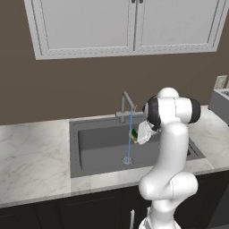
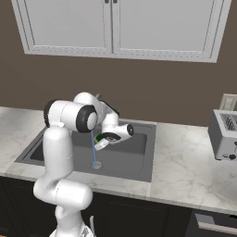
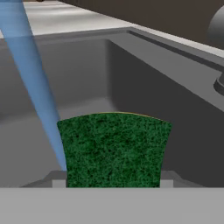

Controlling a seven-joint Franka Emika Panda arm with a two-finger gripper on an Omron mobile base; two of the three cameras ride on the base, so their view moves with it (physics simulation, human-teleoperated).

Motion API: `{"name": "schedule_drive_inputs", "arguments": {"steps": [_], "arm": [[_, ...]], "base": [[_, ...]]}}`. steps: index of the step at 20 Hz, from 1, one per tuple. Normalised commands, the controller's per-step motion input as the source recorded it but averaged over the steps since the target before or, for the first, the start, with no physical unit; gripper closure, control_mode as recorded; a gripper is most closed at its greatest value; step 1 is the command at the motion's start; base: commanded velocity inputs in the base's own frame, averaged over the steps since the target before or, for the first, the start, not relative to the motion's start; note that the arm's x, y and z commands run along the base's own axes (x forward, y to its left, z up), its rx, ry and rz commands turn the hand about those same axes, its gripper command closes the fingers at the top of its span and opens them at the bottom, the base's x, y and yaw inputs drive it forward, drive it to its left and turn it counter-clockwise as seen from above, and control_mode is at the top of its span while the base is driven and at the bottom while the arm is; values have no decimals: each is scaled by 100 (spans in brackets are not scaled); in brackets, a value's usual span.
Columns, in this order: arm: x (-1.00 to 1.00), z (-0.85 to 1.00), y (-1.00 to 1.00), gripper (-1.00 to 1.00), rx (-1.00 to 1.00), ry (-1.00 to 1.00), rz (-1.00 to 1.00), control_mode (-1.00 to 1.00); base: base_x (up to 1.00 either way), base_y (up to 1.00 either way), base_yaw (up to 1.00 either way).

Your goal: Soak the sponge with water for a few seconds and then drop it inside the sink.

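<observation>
My gripper point(image 1: 136, 133) hangs over the middle of the dark grey sink point(image 1: 98, 141), shut on the sponge point(image 1: 133, 133). The sponge is a small block, dark green on top and yellow below. In the hand view the green face of the sponge point(image 3: 113, 148) stands between my fingertips, with the water point(image 3: 30, 74) running down along its left edge. From the slim grey faucet point(image 1: 126, 105) the thin blue water stream point(image 1: 129, 138) falls to the round drain point(image 1: 127, 161). In the right base view the sponge point(image 2: 98, 139) sits right beside the water point(image 2: 94, 150), above the sink point(image 2: 134, 155).
A grey toaster point(image 2: 224, 134) stands on the marble counter point(image 2: 185, 162) right of the basin. White wall cabinets point(image 1: 129, 27) hang well above the faucet. My own arm point(image 1: 172, 147) rises in front of the sink's right part.
</observation>
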Motion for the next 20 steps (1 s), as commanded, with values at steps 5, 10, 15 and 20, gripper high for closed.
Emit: {"name": "schedule_drive_inputs", "arguments": {"steps": [5, 10, 15, 20], "arm": [[-20, 0, 1, 100, 0, 0, 1, -100], [0, 0, 11, 100, 0, 0, 0, -100], [0, 0, 8, 100, 0, 0, 0, -100], [0, 0, 0, 100, 0, 0, 0, -100]], "base": [[0, 0, 0], [0, 0, 0], [0, 0, 0], [0, 0, 0]]}}
